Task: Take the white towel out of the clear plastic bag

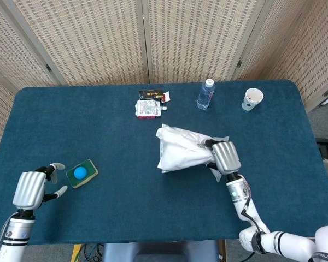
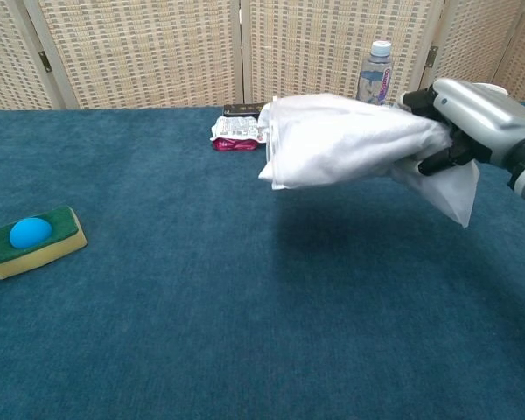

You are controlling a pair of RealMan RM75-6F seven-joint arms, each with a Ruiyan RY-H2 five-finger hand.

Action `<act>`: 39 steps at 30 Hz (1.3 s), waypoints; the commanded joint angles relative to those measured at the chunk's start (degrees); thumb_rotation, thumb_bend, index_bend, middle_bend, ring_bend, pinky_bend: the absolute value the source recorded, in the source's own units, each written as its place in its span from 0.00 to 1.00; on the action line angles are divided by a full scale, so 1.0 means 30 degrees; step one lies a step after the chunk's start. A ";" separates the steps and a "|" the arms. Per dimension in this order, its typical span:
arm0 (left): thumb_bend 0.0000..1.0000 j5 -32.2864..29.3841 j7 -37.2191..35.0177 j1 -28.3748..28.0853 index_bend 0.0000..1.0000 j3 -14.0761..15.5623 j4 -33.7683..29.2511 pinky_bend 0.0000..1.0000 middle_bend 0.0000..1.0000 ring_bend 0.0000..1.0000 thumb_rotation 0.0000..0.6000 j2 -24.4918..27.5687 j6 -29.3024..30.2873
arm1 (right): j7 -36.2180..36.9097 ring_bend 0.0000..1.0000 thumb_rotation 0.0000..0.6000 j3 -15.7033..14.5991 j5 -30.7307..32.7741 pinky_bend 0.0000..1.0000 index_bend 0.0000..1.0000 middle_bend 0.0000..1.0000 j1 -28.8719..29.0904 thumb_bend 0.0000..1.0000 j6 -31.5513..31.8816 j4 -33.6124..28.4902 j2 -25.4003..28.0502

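Right hand (image 2: 464, 118) grips the clear plastic bag (image 2: 350, 140) above the table (image 2: 201, 306).

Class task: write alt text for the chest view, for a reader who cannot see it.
The right robot hand holds a clear plastic bag with a white towel above a blue table. A sponge lies at left.

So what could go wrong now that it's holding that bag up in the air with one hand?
The right hand grips the clear plastic bag by one end only, so it might slip and drop. The white towel is still inside, and the left hand is far off, near the sponge. Swinging the bag could knock the water bottle.
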 commanded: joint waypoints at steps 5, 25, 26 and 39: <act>0.14 -0.0455 0.0790 -0.1595 0.40 -0.1161 -0.1387 0.95 0.72 0.63 1.00 -0.0345 -0.1145 | 0.1285 0.68 1.00 0.0481 -0.2238 0.70 0.59 0.71 -0.0205 0.41 0.1916 0.0121 -0.0075; 0.17 -0.3265 0.3452 -0.5229 0.38 -0.4148 -0.4171 0.95 0.78 0.66 1.00 -0.0993 -0.2728 | 0.1376 0.68 1.00 0.0837 -0.5329 0.70 0.59 0.71 0.0268 0.40 0.3643 -0.0301 -0.1051; 0.17 -0.3386 0.3453 -0.5321 0.38 -0.4181 -0.4367 0.95 0.79 0.66 1.00 -0.0933 -0.2815 | 0.1383 0.68 1.00 0.0905 -0.5345 0.70 0.59 0.71 0.0313 0.40 0.3655 -0.0260 -0.1154; 0.17 -0.5561 0.2640 -0.6198 0.39 -0.4209 -0.7144 0.95 0.80 0.67 1.00 0.0974 -0.4448 | 0.1250 0.68 1.00 0.1699 -0.5632 0.70 0.59 0.71 0.0885 0.40 0.4258 0.1269 -0.2918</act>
